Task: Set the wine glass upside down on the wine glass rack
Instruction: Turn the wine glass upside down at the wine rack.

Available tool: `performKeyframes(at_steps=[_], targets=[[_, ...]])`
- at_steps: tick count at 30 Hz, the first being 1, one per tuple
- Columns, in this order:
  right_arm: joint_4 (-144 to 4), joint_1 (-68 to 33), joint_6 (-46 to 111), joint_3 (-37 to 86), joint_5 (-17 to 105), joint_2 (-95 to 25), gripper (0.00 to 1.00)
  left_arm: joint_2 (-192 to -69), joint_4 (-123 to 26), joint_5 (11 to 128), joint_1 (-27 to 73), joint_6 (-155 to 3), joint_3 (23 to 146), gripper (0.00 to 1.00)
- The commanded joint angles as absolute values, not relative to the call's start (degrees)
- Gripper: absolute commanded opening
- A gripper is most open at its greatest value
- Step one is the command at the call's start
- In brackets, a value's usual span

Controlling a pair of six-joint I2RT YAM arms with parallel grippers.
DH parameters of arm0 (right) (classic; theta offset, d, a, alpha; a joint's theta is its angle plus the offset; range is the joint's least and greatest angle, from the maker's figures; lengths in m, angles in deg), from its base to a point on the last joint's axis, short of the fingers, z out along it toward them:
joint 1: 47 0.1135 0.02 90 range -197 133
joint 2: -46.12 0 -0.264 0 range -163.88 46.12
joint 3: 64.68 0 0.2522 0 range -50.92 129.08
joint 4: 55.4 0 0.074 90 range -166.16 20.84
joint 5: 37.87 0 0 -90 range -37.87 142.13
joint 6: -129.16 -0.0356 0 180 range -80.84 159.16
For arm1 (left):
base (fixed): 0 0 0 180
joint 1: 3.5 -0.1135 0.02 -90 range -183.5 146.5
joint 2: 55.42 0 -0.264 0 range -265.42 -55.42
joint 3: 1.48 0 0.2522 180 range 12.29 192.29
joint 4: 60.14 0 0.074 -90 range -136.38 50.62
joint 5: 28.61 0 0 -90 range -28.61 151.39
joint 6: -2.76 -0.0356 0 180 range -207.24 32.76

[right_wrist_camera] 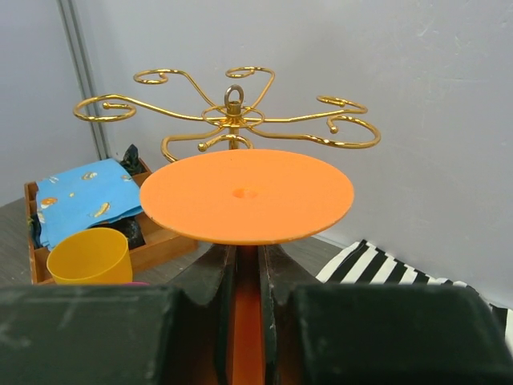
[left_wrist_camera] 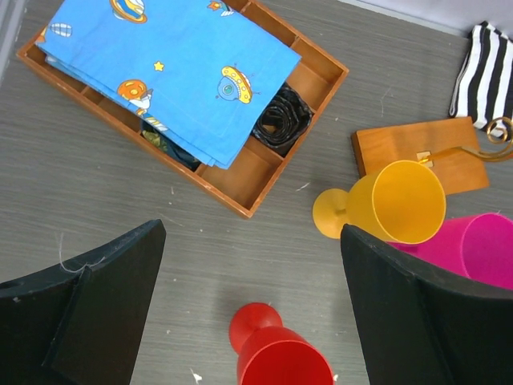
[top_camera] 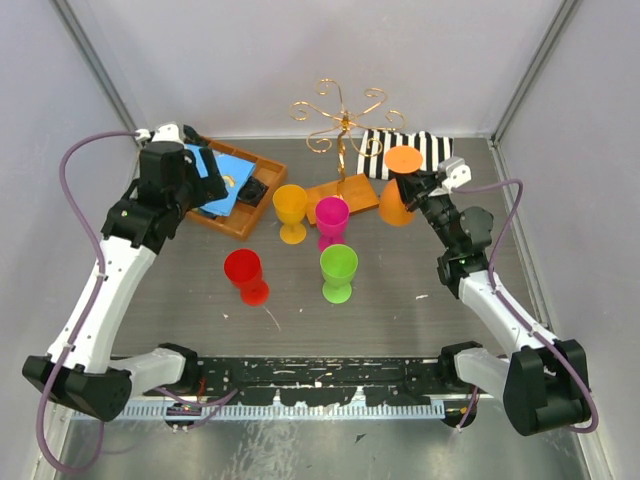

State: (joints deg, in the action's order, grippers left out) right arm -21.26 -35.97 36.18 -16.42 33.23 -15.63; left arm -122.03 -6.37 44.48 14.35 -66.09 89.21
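Grey wood-grain desk (top_camera: 400, 330), pale walls round it. L claw (left_wrist_camera: 252, 241) hangs w/ jaws wide apart, holding nothing, above desk beside wooden tray (left_wrist_camera: 321, 60); prob parked out of the way. Tray holds a folded blue cloth (left_wrist_camera: 176, 64) w/ cartoon planet print, no text legible. Red glass (top_camera: 245, 275), yellow glass (top_camera: 291, 210), magenta glass (top_camera: 332, 215) & green glass (top_camera: 338, 270) stand upright mid-desk. Gold wire rack (right_wrist_camera: 232, 100) sits at back centre. R claw (right_wrist_camera: 247, 273) is clamped on stem of orange wine glass (right_wrist_camera: 247, 196), inverted, foot up, near rack but apart from its scroll arms. Stem grip prob leaves foot free to slide into an arm. No brands or labels seen.
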Motion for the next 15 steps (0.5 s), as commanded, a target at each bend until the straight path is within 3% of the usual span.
performKeyframes(at_steps=[1, 11, 15], targets=[[-19.27, -36.10, 35.47, -13.43, 31.88, -14.64, 0.01, -124.81, 0.43, 42.70, 14.62, -59.10, 94.66, 0.98], [-22.65, -36.11, 35.38, -13.53, 31.92, -12.99, 0.01, -138.43, 18.27, 51.73, 14.72, -64.58, 112.32, 0.98], [-22.80, -36.09, 35.08, -13.59, 32.66, -12.89, 0.01, -139.12, 17.35, 50.07, 14.64, -66.71, 114.84, 0.98]])
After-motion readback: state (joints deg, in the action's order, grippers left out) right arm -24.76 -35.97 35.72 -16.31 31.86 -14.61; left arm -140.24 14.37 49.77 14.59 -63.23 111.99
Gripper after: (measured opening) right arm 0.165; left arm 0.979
